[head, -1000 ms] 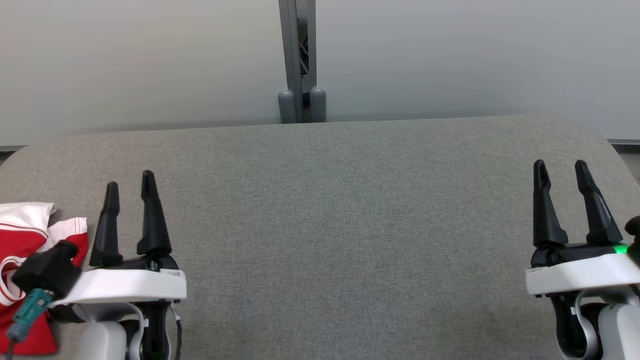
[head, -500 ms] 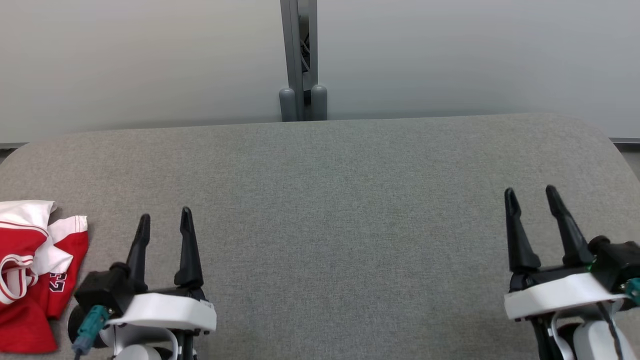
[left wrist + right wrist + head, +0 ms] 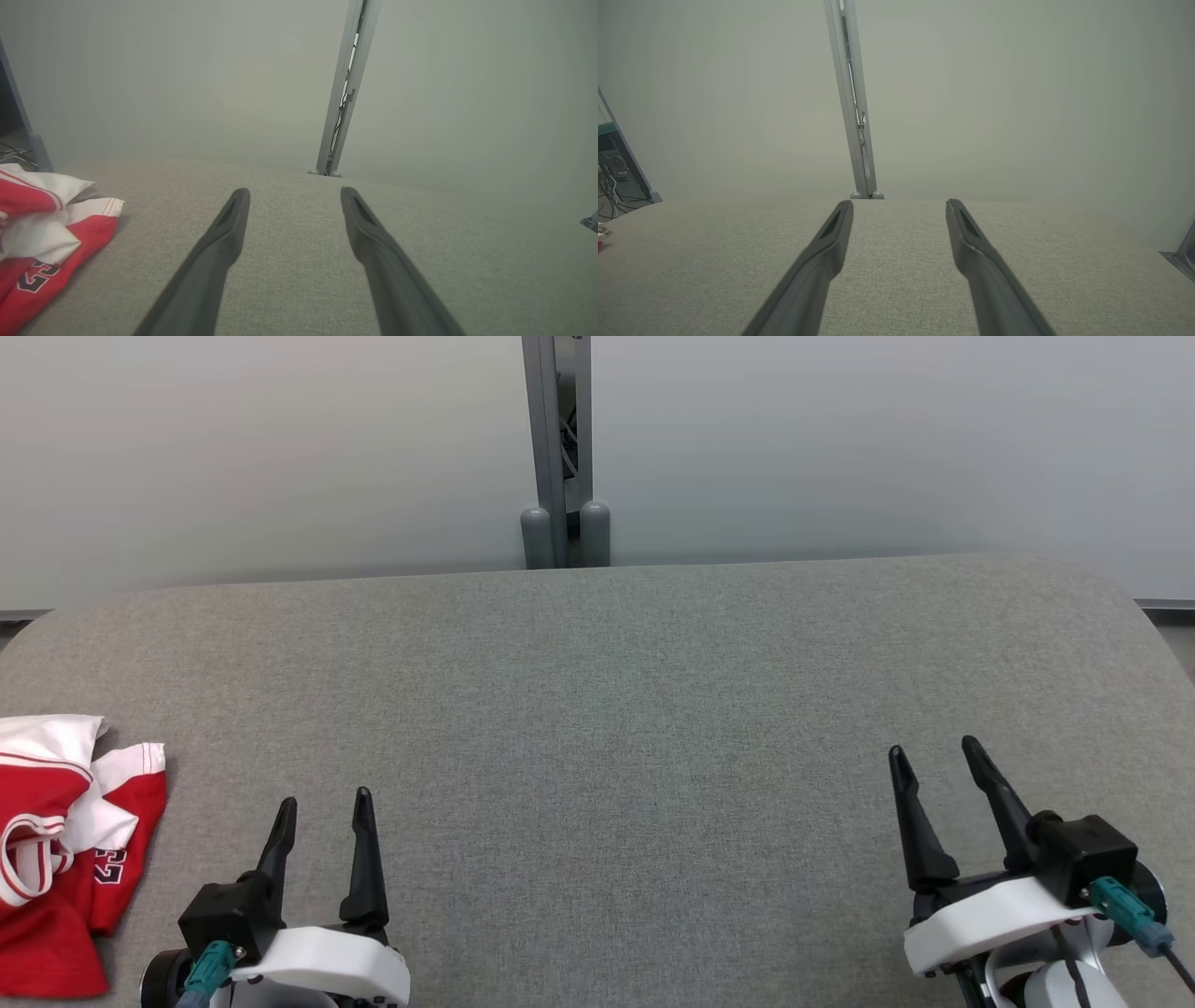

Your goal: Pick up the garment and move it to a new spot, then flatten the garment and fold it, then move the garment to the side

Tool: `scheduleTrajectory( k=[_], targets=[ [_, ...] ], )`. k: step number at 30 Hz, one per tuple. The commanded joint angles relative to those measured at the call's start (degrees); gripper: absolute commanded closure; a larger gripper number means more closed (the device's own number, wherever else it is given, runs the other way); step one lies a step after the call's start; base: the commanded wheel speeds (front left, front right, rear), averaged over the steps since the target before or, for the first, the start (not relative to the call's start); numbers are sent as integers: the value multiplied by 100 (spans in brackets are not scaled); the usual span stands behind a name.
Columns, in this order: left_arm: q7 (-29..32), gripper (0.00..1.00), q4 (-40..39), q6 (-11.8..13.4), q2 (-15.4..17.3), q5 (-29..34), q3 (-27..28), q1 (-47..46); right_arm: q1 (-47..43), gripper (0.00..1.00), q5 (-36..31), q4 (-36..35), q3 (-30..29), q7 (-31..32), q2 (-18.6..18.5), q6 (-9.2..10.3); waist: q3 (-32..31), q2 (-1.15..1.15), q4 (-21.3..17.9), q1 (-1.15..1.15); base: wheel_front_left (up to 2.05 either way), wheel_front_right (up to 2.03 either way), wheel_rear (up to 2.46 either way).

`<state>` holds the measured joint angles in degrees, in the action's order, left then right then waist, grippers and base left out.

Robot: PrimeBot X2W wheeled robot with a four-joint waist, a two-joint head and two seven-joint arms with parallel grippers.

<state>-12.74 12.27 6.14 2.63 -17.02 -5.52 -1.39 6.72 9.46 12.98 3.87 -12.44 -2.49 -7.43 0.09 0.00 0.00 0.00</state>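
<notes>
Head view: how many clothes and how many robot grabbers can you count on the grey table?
Red and white garment: 1
Grippers: 2, the left gripper and the right gripper
Total: 3

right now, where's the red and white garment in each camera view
head view: garment bunched at the left edge, on the grey table, left of the left gripper.
left wrist view: lower left corner, left of that gripper's fingers.
right wrist view: a tiny red and white sliver at the left edge, probably it.
shared landmark: the grey upright post behind the table's far edge, upper middle in all three.
</notes>
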Motion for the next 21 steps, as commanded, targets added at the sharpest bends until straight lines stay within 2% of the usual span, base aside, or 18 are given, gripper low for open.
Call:
scheduleTrajectory(
  k=[1, 11, 15, 21],
  targets=[
    [-49, 0, -1, 30, 32, 117, 9, 36, 14, 0, -137, 44, 36, -70, -47, -9, -6, 0, 2, 0, 0, 0, 0],
    [-167, 0, 102, 48, 36, 524, -20, 105, 105, 0, -478, 312, 191, -201, -56, -10, -18, 0, -3, 0, 0, 0, 0],
    [-203, 0, 143, -33, 37, 674, -67, 131, 109, 0, -379, 366, 198, -243, -59, -10, -21, 0, -8, 0, 0, 0, 0],
    [-258, 0, 135, 22, 39, 807, -76, 170, 112, 0, -590, 406, 261, -302, -64, -9, -22, 0, -27, 0, 0, 0, 0]
  ],
)
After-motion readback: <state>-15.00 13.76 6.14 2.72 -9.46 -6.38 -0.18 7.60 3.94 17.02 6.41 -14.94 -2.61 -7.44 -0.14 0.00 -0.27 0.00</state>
